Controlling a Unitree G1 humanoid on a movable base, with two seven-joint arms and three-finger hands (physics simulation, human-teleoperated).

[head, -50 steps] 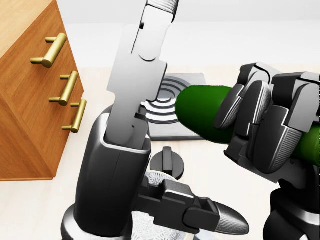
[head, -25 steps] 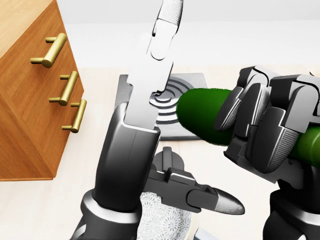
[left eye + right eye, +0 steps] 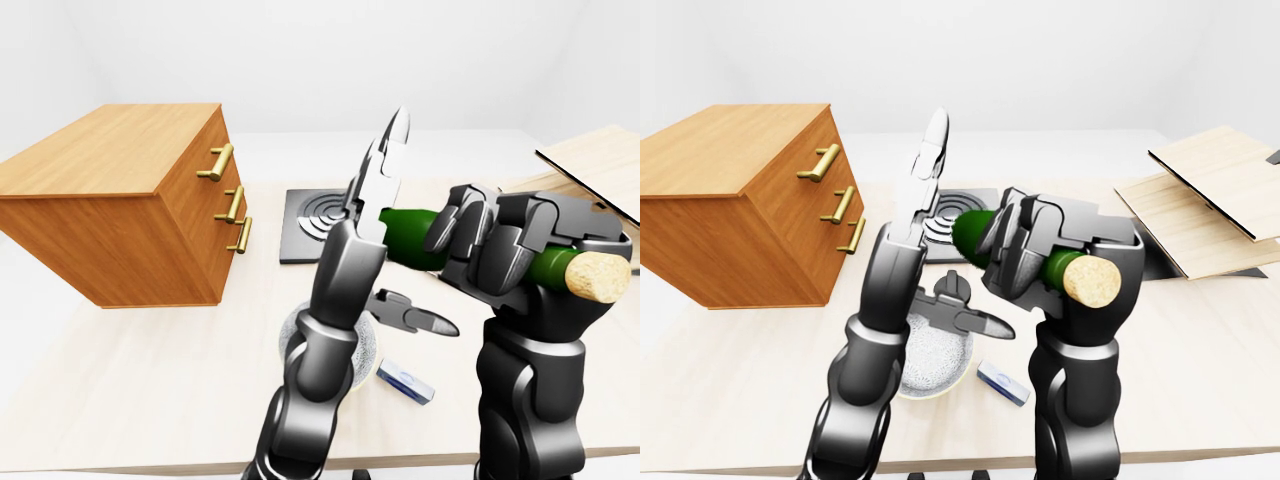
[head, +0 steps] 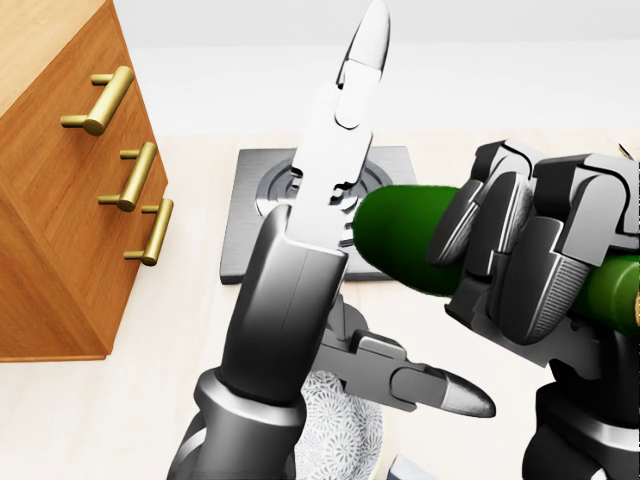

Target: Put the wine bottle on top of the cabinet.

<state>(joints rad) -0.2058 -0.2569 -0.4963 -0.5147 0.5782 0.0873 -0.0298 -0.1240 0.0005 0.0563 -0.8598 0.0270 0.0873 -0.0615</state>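
- The right hand (image 3: 520,255) gripped the green wine bottle (image 3: 415,235), fingers (image 4: 500,240) wrapped round its body; it lay level, its cork (image 3: 1090,281) toward the camera.
- The left hand (image 4: 345,200) stood open, one finger upright beside the bottle's base, the thumb (image 4: 440,390) splayed below.
- The wooden cabinet (image 3: 120,200) sat well apart, left of both hands.

The green wine bottle (image 4: 405,240) is gripped lying sideways by the right hand (image 4: 530,260) at three o'clock. The left hand (image 4: 330,250) is raised at centre, fingers spread. The wooden cabinet (image 4: 50,200) is seen at nine o'clock.
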